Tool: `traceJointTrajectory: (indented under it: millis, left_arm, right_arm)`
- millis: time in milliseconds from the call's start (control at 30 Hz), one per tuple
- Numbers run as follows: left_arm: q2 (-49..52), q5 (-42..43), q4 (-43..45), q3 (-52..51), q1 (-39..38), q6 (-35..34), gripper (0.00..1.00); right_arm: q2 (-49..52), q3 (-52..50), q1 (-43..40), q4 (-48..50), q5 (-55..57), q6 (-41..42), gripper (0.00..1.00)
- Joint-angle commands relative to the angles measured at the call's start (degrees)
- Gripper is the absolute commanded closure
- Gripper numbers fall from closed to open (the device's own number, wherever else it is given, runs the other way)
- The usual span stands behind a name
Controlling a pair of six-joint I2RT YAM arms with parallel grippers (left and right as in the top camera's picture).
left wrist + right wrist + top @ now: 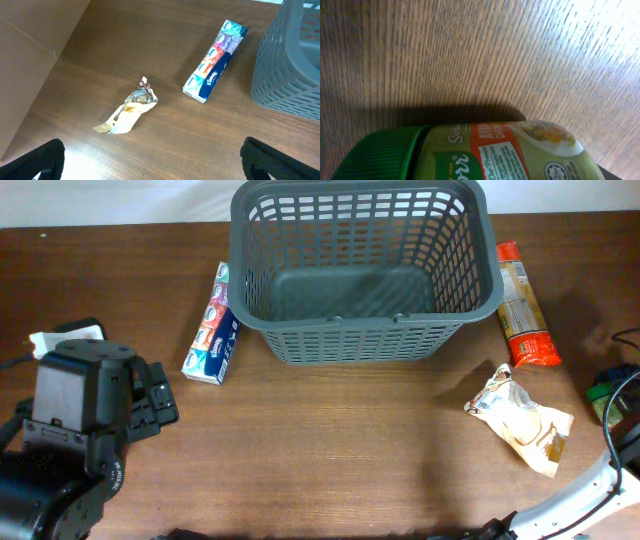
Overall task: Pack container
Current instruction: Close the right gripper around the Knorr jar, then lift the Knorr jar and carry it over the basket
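Observation:
The dark grey slotted basket stands at the back middle of the table; its bottom is bare. It also shows at the right edge of the left wrist view. My left gripper is open and empty, high over bare wood at the front left. A jar with a green lid fills the bottom of the right wrist view, lying across my right jaws, above its own shadow. The fingers are hidden behind it. In the overhead view its green lid shows at the far right edge.
A tissue pack lies left of the basket. A red pasta packet lies to its right. A beige snack bag lies at the front right. A small crumpled wrapper lies ahead of my left gripper.

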Motion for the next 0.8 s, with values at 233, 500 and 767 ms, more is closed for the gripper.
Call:
traceJointTrajectory:
  millis: [233,500,767]
  left_arm:
    - [0.1,0.4,-0.1,-0.1,0.3,-0.3,0.01]
    - [0.1,0.4,-0.1,-0.1,0.3,-0.3,0.00]
    - [0.1,0.4,-0.1,-0.1,0.3,-0.3,0.00]
  right_arm:
    - [-0.8,23.4,0.9,-14.0,-3.0,0.0,0.96]
    - [-2.6,48.2,7.9,-25.7,-7.9,-0.9,0.96]
    - [-3.8,75.6,23.1,-29.7,-16.0,-4.6,0.96]
